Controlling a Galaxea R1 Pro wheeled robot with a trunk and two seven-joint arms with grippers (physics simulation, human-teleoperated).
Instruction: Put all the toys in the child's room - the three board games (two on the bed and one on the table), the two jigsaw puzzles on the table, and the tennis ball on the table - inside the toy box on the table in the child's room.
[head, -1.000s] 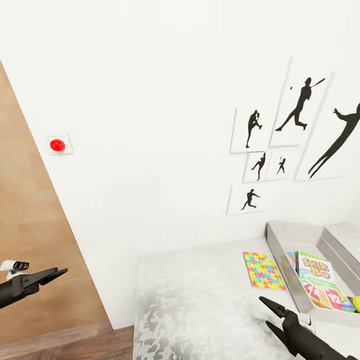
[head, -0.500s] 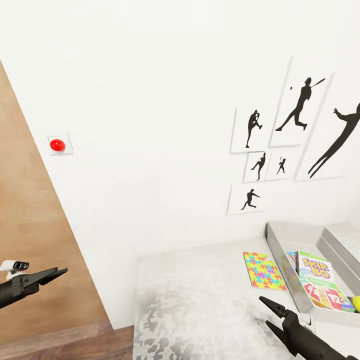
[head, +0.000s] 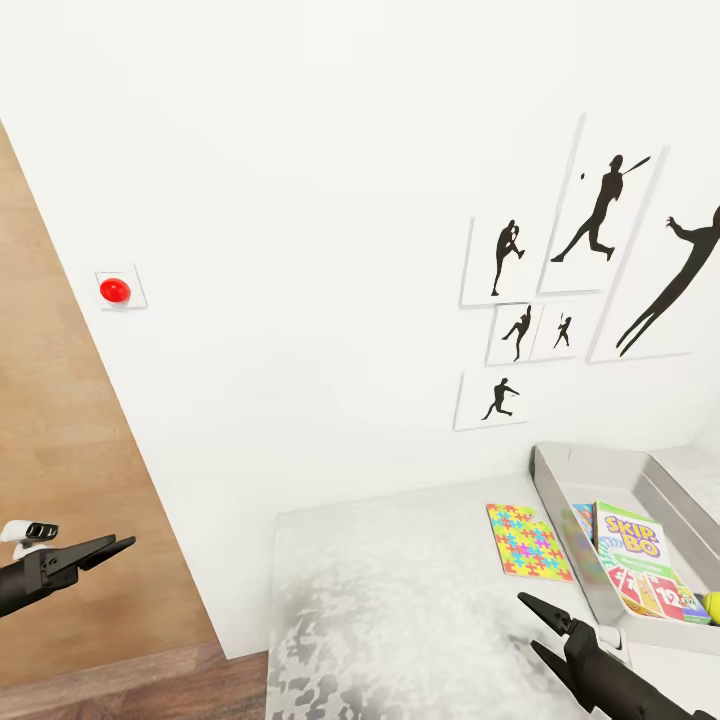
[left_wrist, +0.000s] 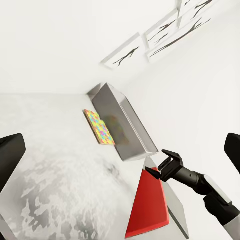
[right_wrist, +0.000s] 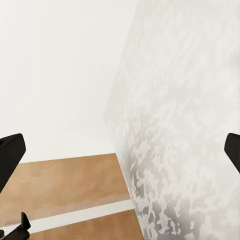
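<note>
The table (head: 400, 600) is bare up to the jigsaw puzzle (head: 527, 541) lying beside the toy box (head: 560, 470).

Right gripper (right_wrist: 120, 157) fingertips wide apart at frame edges. Speckled grey-white table (right_wrist: 190, 140) beside white wall (right_wrist: 55, 75). Light-brown wooden panel with white strip below.

The long speckled-top table (head: 400, 600) stands against the white wall (head: 300, 200). The shallow grey toy box (head: 560, 470) sits on its right part. A multicolour square jigsaw puzzle (head: 528, 541) lies on the tabletop, just left of the box. A white-green printed board game (head: 640, 570) lies inside the box. Black silhouette pictures (head: 580, 270) hang behind, above the box.
</note>
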